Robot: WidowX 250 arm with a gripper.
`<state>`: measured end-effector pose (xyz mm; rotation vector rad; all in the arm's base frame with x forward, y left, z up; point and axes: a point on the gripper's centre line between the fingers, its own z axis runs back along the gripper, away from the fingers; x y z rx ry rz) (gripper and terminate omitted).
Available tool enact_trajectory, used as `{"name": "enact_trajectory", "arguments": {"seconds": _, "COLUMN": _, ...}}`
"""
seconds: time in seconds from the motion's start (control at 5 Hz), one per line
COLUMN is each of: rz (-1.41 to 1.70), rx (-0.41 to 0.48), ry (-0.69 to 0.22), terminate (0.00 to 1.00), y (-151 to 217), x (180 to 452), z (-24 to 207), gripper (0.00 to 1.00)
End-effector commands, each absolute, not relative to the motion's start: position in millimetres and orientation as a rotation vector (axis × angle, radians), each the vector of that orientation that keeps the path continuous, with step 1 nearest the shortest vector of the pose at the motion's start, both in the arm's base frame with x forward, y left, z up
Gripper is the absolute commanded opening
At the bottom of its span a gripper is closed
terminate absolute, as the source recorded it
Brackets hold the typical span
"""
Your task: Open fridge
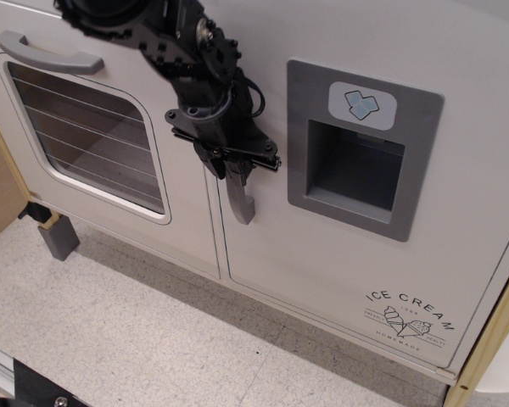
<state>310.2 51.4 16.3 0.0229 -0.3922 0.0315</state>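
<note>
The fridge door (356,170) fills the right side, shut flush, its grey ice dispenser (362,148) at about 3 o'clock from the claw and the "ICE CREAM" logo (410,319) at 5 o'clock. At 9 o'clock sits the oven door (93,136) with striped window and horizontal grey handle (49,54). The black arm (153,34) reaches down from 11 o'clock; its claw (237,165) is pinched around the fridge's vertical grey handle (240,199), whose lower end shows below it.
</note>
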Motion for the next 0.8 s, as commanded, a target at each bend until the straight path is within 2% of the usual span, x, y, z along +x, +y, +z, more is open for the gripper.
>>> {"name": "enact_trajectory", "arguments": {"seconds": 0.0, "rz": -0.006, "rx": 0.027, "ry": -0.424, "terminate": 0.0, "y": 57.4, "x": 284.9, "z": 29.2, "gripper": 0.0}}
{"name": "enact_trajectory", "arguments": {"seconds": 0.4, "rz": -0.03, "rx": 0.015, "ry": -0.413, "terminate": 0.0, "y": 54.8, "x": 259.9, "z": 30.4, "gripper": 0.0}}
{"name": "enact_trajectory", "arguments": {"seconds": 0.6, "rz": -0.053, "rx": 0.016, "ry": -0.396, "terminate": 0.0, "y": 55.2, "x": 246.2, "z": 31.7, "gripper": 1.0}}
